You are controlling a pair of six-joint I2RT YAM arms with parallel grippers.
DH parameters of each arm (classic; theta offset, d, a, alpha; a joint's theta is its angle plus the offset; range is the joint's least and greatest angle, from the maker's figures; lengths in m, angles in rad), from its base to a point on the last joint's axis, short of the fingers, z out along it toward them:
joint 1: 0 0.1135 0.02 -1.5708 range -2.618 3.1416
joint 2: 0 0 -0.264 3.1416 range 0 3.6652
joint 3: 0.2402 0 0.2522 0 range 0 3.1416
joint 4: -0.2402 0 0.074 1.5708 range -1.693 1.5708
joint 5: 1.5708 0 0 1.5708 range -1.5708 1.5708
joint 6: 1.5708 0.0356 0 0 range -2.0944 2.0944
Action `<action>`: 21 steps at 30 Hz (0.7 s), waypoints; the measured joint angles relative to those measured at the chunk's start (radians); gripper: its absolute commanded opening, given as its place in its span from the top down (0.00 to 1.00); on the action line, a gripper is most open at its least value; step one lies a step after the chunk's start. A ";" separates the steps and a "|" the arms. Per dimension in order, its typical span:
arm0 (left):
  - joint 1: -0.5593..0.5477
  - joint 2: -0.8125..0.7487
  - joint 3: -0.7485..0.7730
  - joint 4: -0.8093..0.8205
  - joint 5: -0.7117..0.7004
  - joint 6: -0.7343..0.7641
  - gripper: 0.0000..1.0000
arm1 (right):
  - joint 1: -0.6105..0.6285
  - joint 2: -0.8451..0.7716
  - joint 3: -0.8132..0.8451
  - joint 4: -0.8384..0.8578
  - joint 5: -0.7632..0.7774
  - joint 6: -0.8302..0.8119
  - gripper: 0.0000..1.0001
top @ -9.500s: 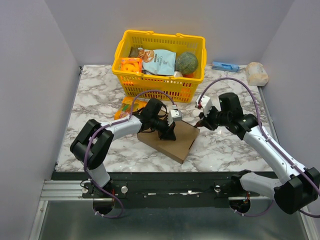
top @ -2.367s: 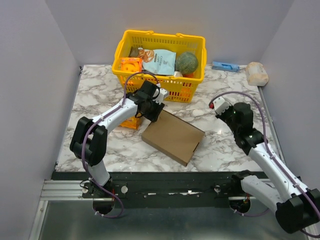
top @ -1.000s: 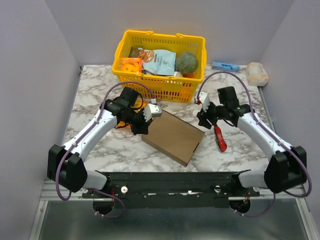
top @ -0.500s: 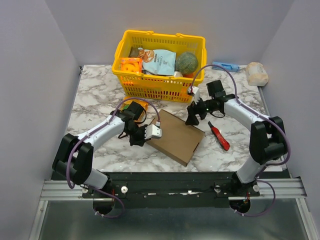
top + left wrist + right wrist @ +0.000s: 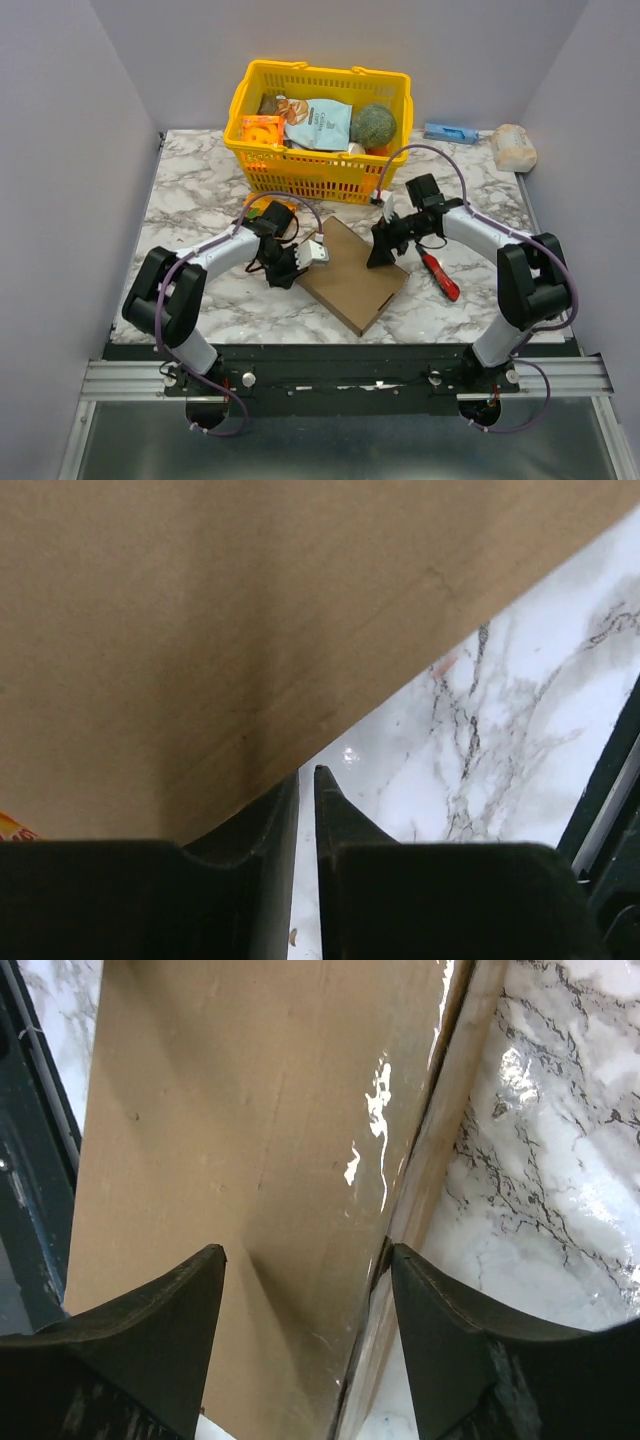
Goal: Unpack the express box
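We see the express box lying flat and closed on the marble table, in the middle of the near half and in front of the yellow basket. It sits askew to the table's edges. One corner points toward the basket and the opposite corner points toward the arm bases. As far as we can judge from above, its long sides run from far-left to near-right.

The left arm has its elbow pushed out to the left, and its forearm sweeps rightward, low over the table. This brings the left gripper to the box's left edge. In the left wrist view its fingers stand almost together, with only a thin slit between them. Bare marble shows through the slit, so they grasp nothing. The cardboard fills the view just above the tips.

The right arm bends at an elbow near the table's right side and reaches back leftward. The right gripper tilts down onto the box's far-right edge. In its wrist view the fingers are spread wide and released. One is over the lid and the other is over the marble just beside the glossy taped edge. We cannot tell whether either finger touches the box.

A red-handled tool lies on the marble just right of that gripper.
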 measured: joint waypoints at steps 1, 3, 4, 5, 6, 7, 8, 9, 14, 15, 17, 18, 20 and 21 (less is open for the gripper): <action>0.001 0.013 0.008 0.000 -0.005 -0.016 0.78 | 0.002 -0.011 0.000 -0.001 0.002 0.016 0.30; 0.003 0.043 0.032 0.003 -0.015 -0.045 0.78 | 0.004 -0.039 0.000 -0.002 0.009 0.044 0.31; 0.004 0.058 0.046 0.004 -0.023 -0.059 0.78 | 0.005 -0.061 0.002 -0.006 0.014 0.059 0.32; 0.005 0.070 0.057 0.004 -0.028 -0.069 0.78 | 0.006 -0.075 0.005 -0.011 0.016 0.066 0.32; 0.005 0.086 0.071 0.004 -0.035 -0.081 0.78 | 0.010 -0.091 0.013 -0.021 0.022 0.076 0.32; 0.005 0.104 0.087 0.006 -0.046 -0.091 0.78 | 0.013 -0.106 0.022 -0.027 0.029 0.087 0.32; 0.005 0.108 0.090 0.006 -0.055 -0.100 0.78 | 0.018 -0.121 0.036 -0.034 0.033 0.098 0.32; 0.005 0.134 0.108 0.011 -0.062 -0.112 0.78 | 0.021 -0.130 0.048 -0.038 0.034 0.106 0.33; 0.003 0.187 0.166 0.032 -0.071 -0.164 0.76 | 0.040 -0.165 0.110 -0.041 0.023 0.134 0.34; 0.003 0.195 0.176 0.037 -0.071 -0.174 0.76 | 0.046 -0.170 0.119 -0.041 0.014 0.137 0.35; 0.003 0.208 0.189 0.045 -0.072 -0.192 0.76 | 0.053 -0.174 0.130 -0.040 0.000 0.142 0.35; 0.002 0.214 0.197 0.048 -0.076 -0.203 0.75 | 0.059 -0.174 0.140 -0.039 -0.011 0.147 0.36; 0.000 0.222 0.206 0.058 -0.085 -0.222 0.74 | 0.071 -0.174 0.159 -0.037 -0.032 0.156 0.36; -0.003 0.225 0.210 0.069 -0.087 -0.231 0.73 | 0.083 -0.172 0.171 -0.037 -0.045 0.159 0.36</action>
